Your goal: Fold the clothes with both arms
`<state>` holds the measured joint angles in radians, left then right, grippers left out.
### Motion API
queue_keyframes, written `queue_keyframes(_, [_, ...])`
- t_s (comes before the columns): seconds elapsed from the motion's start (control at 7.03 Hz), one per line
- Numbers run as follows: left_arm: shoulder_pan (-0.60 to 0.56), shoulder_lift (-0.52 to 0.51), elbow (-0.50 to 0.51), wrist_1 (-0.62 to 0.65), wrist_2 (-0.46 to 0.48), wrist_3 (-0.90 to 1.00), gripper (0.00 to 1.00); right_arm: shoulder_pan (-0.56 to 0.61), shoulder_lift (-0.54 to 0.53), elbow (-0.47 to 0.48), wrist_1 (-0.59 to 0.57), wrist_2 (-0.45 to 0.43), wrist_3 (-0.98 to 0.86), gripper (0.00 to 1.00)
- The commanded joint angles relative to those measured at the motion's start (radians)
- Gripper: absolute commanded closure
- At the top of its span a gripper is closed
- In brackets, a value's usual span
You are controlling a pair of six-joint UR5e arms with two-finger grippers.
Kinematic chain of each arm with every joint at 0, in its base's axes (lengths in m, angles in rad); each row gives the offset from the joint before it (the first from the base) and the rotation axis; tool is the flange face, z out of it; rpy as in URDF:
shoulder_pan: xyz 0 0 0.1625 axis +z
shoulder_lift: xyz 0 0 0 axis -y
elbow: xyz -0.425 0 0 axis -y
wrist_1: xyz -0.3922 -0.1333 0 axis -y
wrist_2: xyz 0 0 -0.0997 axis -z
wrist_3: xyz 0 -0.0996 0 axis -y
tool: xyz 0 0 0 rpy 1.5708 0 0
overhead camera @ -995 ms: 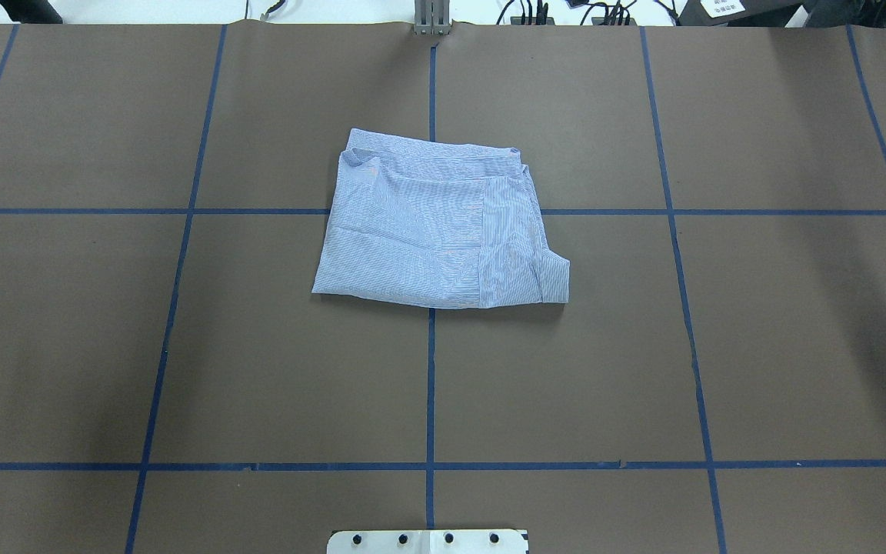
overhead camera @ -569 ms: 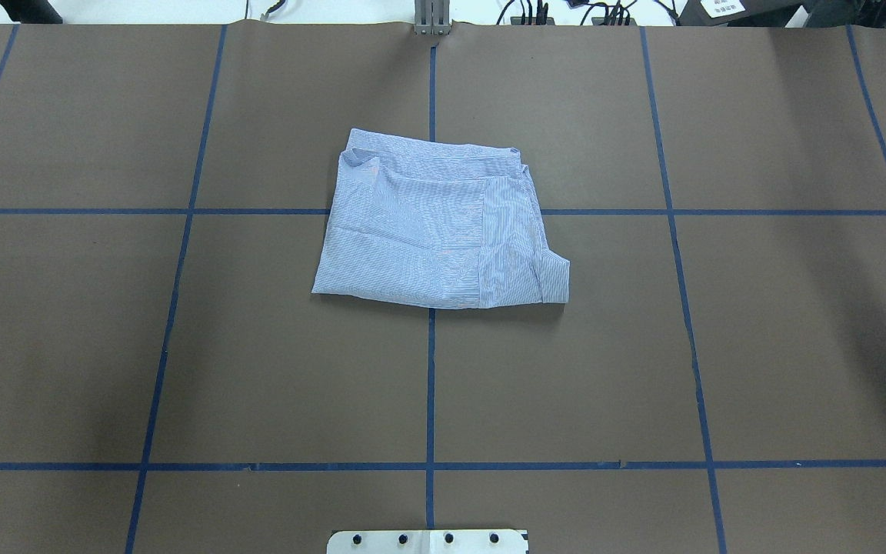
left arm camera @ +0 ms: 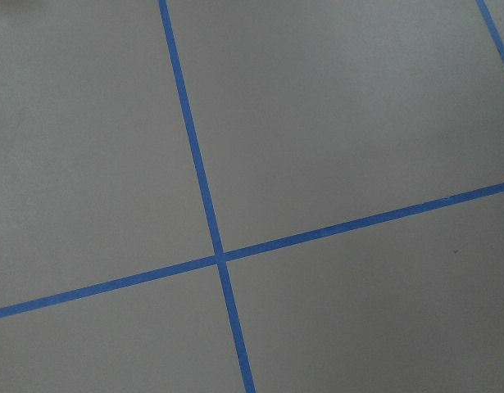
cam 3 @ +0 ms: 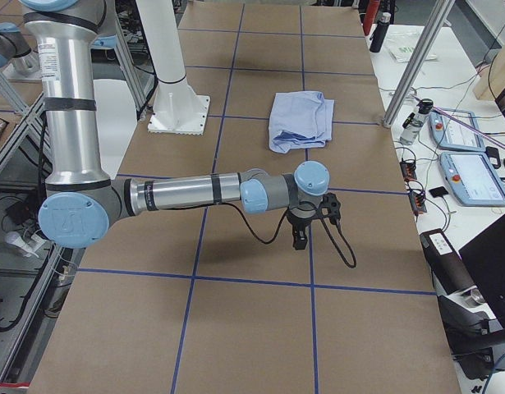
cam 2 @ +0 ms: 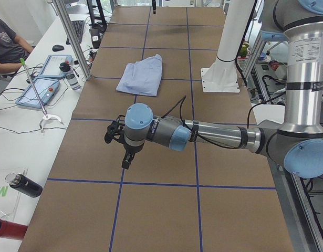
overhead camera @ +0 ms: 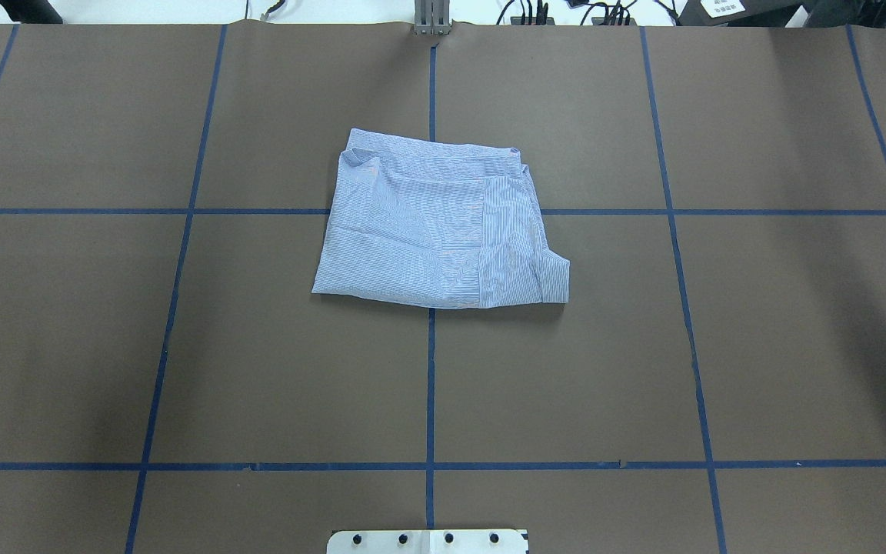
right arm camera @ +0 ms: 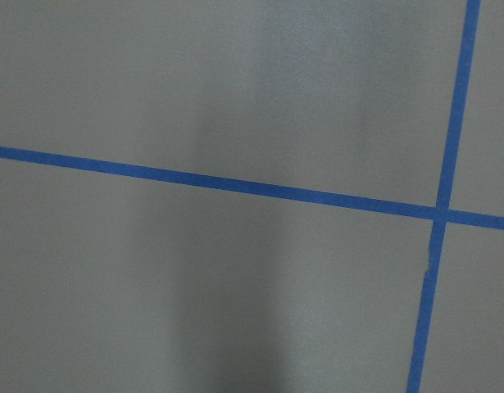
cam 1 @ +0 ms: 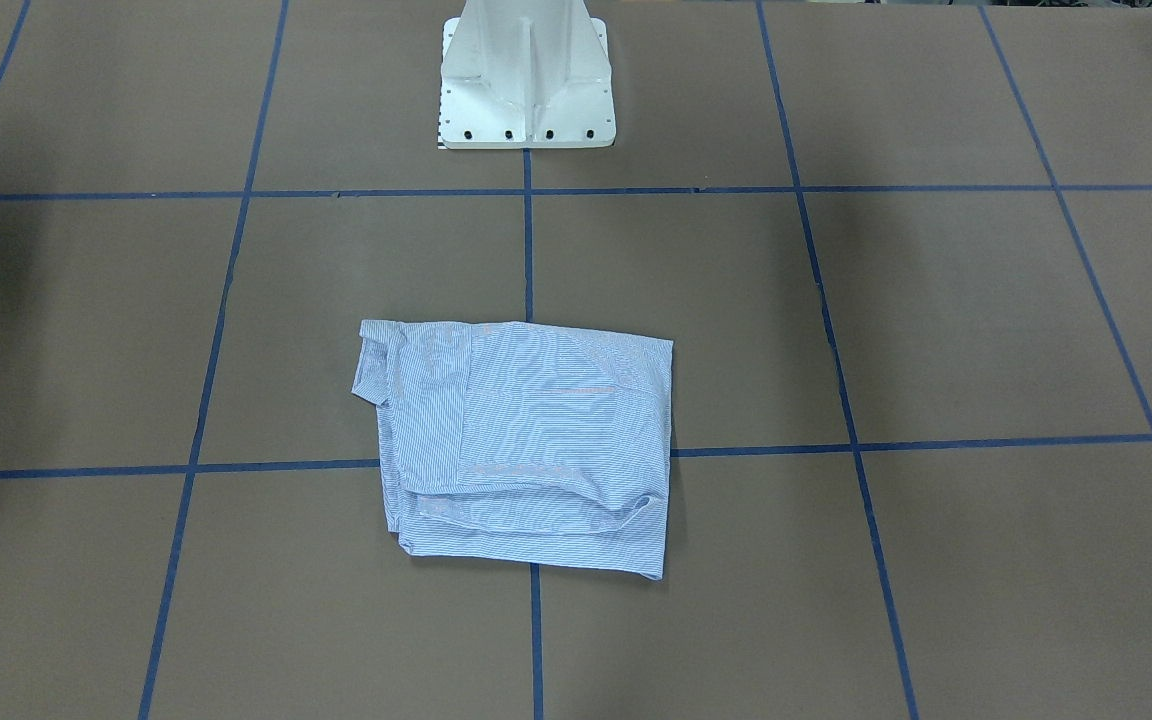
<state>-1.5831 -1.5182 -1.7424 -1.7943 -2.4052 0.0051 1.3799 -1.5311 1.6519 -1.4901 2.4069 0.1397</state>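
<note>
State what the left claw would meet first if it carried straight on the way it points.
Likely the brown-papered table, near a blue tape crossing; the left claw points roughly down at it, with nothing visible between.

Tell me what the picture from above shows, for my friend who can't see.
A light blue striped shirt lies folded into a rough square in the middle of a brown table crossed by blue tape lines. Nothing touches it; a white base plate peeks in at the bottom edge.

Left hand (cam 2: 126, 161) and right hand (cam 3: 299, 240) show too small to judge whether they are open or closed.
</note>
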Motion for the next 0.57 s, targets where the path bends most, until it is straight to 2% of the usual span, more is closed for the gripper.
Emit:
queue_keyframes(0.0, [0.000,0.018,-0.014,0.001,-0.020,-0.002,0.00,-0.060,0.008,0.008,0.007,-0.003,0.011,0.00])
queue_keyframes(0.14, [0.000,0.019,-0.006,0.000,-0.020,-0.002,0.00,-0.070,0.015,0.008,0.007,-0.021,0.011,0.00])
queue_keyframes(0.43, [0.002,0.018,0.007,0.000,-0.012,-0.002,0.00,-0.068,0.005,0.046,0.005,-0.133,0.008,0.00])
